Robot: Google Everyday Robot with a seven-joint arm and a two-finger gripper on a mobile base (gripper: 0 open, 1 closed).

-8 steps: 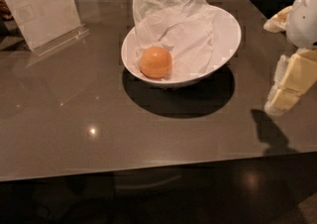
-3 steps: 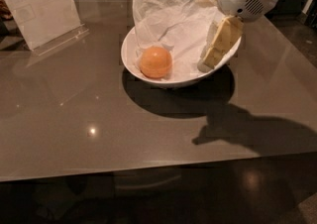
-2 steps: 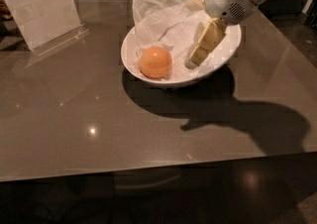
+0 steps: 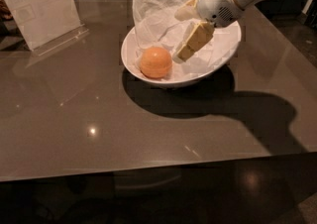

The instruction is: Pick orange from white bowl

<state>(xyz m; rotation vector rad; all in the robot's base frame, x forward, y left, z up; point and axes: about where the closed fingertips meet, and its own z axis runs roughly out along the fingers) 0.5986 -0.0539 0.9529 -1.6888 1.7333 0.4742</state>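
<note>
The orange [image 4: 155,62] lies in the left part of the white bowl [image 4: 128,55], which is lined with crumpled white paper [image 4: 154,16] and stands at the back middle of the table. My gripper [image 4: 179,37] reaches in from the upper right and hangs over the bowl's middle, just right of the orange. It is open and empty, with one cream finger low beside the fruit and the other higher up. It does not touch the orange.
A clear acrylic sign stand [image 4: 42,10] stands at the back left of the glossy grey-brown table [image 4: 99,134]. The table's front edge runs across the lower part of the view. The arm's shadow falls on the table to the right of the bowl.
The arm has swung in from the right edge of the table to above the bowl, and the gripper has moved left and down toward the orange.
</note>
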